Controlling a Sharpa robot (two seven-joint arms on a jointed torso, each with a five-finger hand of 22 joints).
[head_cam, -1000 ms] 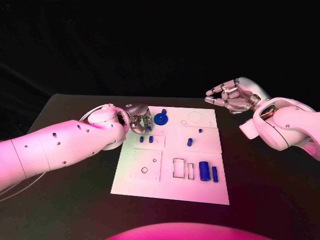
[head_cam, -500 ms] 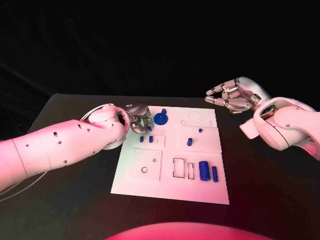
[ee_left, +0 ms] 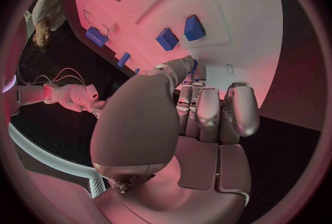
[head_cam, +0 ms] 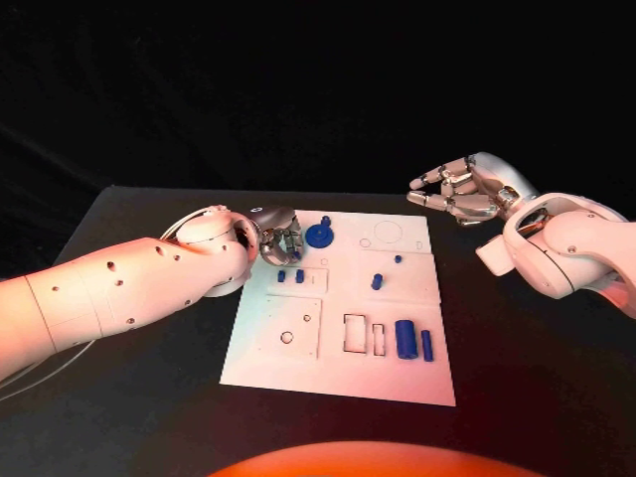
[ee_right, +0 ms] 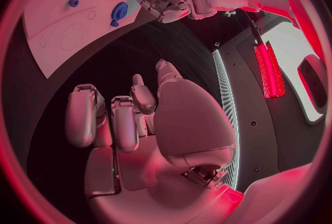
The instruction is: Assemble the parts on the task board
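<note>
The left hand point(head_cam: 274, 241) sits at the upper left corner of the white board point(head_cam: 282, 348), fingers curled beside a blue gear point(head_cam: 320, 237); it grips a small blue piece. Small blue pieces point(head_cam: 405, 340) lie at centre and lower right. Upper right, the right hand point(head_cam: 463, 194) hovers off the board, fingers loosely curled and holding nothing.

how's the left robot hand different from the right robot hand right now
The left robot hand sits low at the task board's far left corner, beside the blue gear; the right robot hand hovers off the board past its far right corner. The left holds a small blue piece; the right holds nothing, as far as I can see.
</note>
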